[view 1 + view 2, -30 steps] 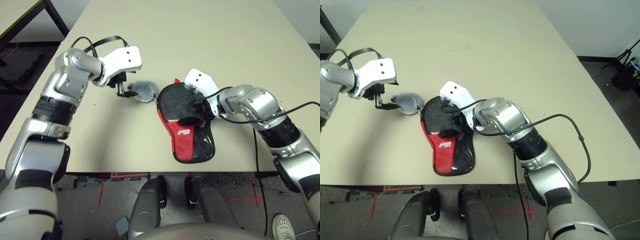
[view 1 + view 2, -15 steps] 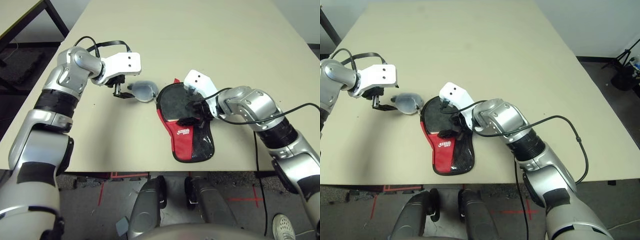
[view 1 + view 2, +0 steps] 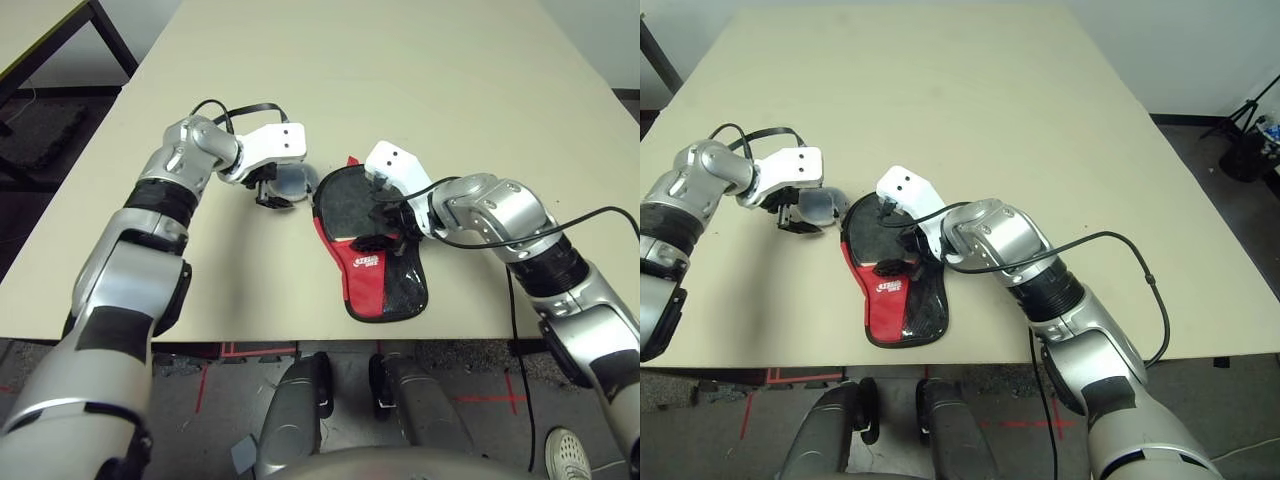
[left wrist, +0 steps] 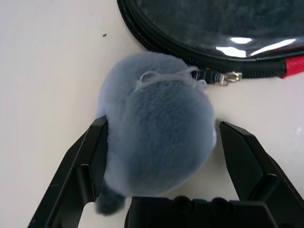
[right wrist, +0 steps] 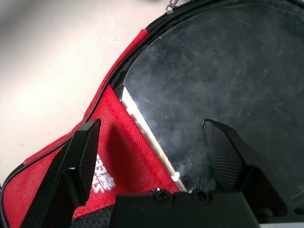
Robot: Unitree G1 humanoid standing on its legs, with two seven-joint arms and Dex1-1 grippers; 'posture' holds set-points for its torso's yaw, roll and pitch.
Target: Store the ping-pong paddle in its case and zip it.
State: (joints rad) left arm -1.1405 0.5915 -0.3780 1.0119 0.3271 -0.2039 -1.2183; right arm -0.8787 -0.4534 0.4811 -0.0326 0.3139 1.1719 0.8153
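Case (image 3: 375,262): laid flat near the table's (image 3: 450,90) front edge, unzipped, red band nearest. Ping-pong paddle (image 5: 223,80): black face lodged inside the case. Right gripper (image 5: 152,142): spread wide over the paddle, nothing gripped. Left gripper (image 4: 161,156): jaws parted around a grey plush bundle (image 4: 159,137), beside the case's zip pull (image 4: 228,76).

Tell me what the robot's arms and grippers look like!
Both arms are shiny silver with black bands at the joints. Each wrist has a white block with two small dark dots, and a thin black cable loops beside it. The left gripper and right gripper each have two flat black fingers.
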